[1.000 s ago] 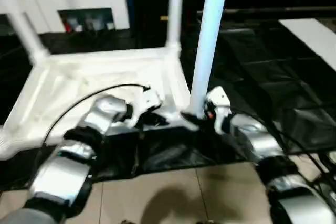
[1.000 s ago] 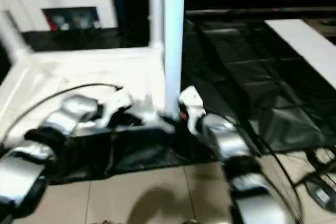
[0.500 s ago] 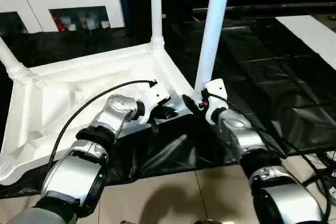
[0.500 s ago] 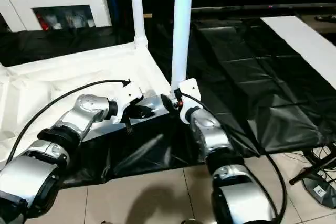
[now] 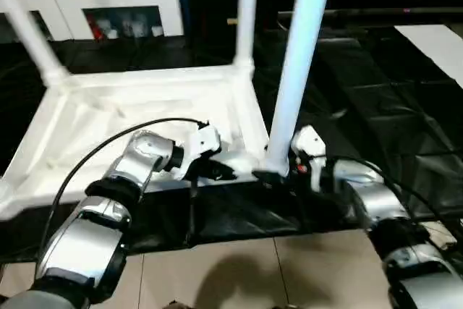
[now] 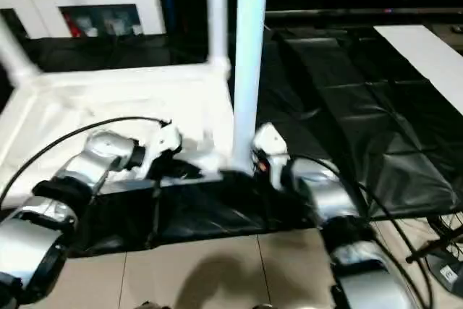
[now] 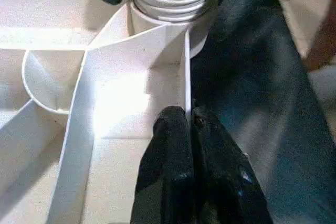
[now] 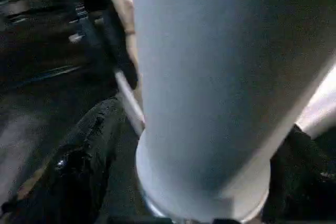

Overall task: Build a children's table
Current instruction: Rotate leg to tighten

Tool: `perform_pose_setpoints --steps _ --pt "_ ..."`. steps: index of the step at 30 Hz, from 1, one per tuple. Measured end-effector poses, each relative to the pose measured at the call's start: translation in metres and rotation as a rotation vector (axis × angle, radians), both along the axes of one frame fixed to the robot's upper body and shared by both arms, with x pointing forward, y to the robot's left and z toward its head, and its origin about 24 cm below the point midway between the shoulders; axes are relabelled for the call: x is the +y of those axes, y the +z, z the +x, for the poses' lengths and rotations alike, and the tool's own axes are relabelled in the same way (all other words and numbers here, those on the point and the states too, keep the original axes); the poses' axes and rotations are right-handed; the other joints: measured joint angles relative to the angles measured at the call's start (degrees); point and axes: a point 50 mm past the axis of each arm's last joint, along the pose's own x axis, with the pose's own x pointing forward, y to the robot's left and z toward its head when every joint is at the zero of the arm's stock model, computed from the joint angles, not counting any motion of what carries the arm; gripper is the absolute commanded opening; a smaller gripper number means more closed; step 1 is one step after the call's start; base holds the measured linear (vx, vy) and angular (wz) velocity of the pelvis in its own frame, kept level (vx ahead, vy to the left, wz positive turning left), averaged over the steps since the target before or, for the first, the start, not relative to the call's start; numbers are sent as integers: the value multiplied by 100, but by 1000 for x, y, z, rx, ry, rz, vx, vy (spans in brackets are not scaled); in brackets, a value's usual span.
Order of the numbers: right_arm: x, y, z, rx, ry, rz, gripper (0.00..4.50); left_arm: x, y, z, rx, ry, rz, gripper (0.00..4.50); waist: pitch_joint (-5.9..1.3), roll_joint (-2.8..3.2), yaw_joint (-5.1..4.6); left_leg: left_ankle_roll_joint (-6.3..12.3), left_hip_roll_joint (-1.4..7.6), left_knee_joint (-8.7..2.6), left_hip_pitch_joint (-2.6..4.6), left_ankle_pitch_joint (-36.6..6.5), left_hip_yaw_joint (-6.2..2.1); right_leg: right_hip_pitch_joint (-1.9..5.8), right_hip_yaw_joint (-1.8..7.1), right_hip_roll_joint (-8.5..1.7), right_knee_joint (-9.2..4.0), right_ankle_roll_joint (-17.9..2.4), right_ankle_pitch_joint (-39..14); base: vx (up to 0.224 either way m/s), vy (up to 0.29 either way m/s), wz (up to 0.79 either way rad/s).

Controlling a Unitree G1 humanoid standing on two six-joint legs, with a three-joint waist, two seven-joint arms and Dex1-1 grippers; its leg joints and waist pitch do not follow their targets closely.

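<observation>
Since half a sec ago our head cam has swung, so the whole scene shifts; the tabletop itself has turned too, its legs with it. Right gripper [image 5: 278, 176], at frame centre, has spread wider around the base of the near leg [image 5: 296, 77]: fingers apart, one each side of the tube, not squeezing. We read that as letting go to re-grip, leg prob still being screwed in.

Left gripper [image 7: 190, 129] has its fingers together, pinching the tabletop's [image 5: 137, 117] thin rim wall [image 7: 187, 72].

Tabletop lies upside down at centre-left on black sheeting [image 5: 376, 92], ribbed underside up. Far leg [image 5: 246, 12] stands upright in its corner socket, another leg [image 5: 29, 34] at upper left.
</observation>
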Motion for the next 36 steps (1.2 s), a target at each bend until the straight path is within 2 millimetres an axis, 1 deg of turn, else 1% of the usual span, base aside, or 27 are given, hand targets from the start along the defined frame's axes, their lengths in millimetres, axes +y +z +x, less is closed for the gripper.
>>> perform_pose_setpoints --steps 3,4,5,7,9,10,16,18,20,22,26,28,32,34,35,36 --pt "-3 1 -5 25 60 -4 351 3 0 -3 26 -44 8 0 0 0 50 0 0 2 0 0 0 1 0 -1 4 0 0 0 0 0" --pt "-2 1 -6 31 77 -6 340 3 0 -3 32 -53 9 0 0 0 50 0 0 2 -1 0 0 1 1 -1 4 0 0 0 0 0" --pt "-2 2 -7 36 91 -8 340 4 1 -4 35 -62 12 0 0 0 49 0 0 2 -1 0 0 1 0 -1 4 0 0 0 0 0" --pt "-2 2 -8 38 105 -12 312 5 1 -4 35 -76 16 0 0 0 50 0 0 1 -1 0 0 0 0 -1 5 1 0 0 0 0" --pt "-2 2 -9 38 116 -16 303 5 1 -5 35 -90 19 0 0 0 56 0 0 1 -2 0 0 0 0 -1 5 1 -1 0 0 0" --pt "-2 2 -9 40 121 -15 286 6 1 -5 36 -95 20 0 0 0 55 0 0 1 -2 0 0 0 0 -1 5 1 -1 0 0 0" --pt "0 2 -11 59 115 -8 273 6 1 -6 42 -104 21 0 0 -1 53 0 1 2 -1 0 0 0 0 -2 6 1 0 0 0 0" --pt "2 0 -9 49 42 13 273 5 1 -4 30 -71 19 0 -1 -2 34 -2 1 3 4 2 0 0 0 -1 13 1 0 0 0 0" --pt "7 -4 -1 41 -101 39 272 5 0 1 -8 11 27 0 -2 -4 7 -4 0 8 17 2 0 4 5 -1 25 1 0 0 0 0" --pt "10 -5 6 38 -209 49 272 1 1 5 -40 62 39 0 -2 -5 -25 -5 -1 9 20 3 -1 4 6 -2 25 18 -11 0 0 0" --pt "17 -9 20 11 -475 46 272 -16 -2 13 -64 198 30 0 -9 -15 -136 -6 -7 10 26 3 -2 12 14 -2 18 41 -24 0 0 0" --pt "18 -10 24 0 -568 43 272 -24 -4 14 -70 235 20 0 -11 -17 -154 -6 -10 13 30 3 -2 15 18 -2 14 42 -25 0 0 0" --pt "28 -11 34 -6 -776 45 272 -37 -7 16 -84 318 7 0 -21 -14 -181 -6 -10 12 34 3 -2 17 18 -1 11 42 -25 0 0 0" --pt "29 -12 36 -11 -817 40 272 -41 -8 16 -93 330 10 0 -31 -15 -208 -6 -11 12 33 3 -2 18 18 -1 10 42 -25 0 0 0" --pt "30 -13 36 -16 -827 42 328 -42 -8 16 -97 331 11 0 -35 -16 -214 -6 -11 12 33 3 -3 19 18 -1 10 43 -25 0 0 0" --pt "29 -12 36 -22 -829 46 328 -42 -8 17 -98 332 11 0 -35 -15 -216 -6 -11 12 30 3 -3 19 18 -1 9 43 -25 0 0 0"
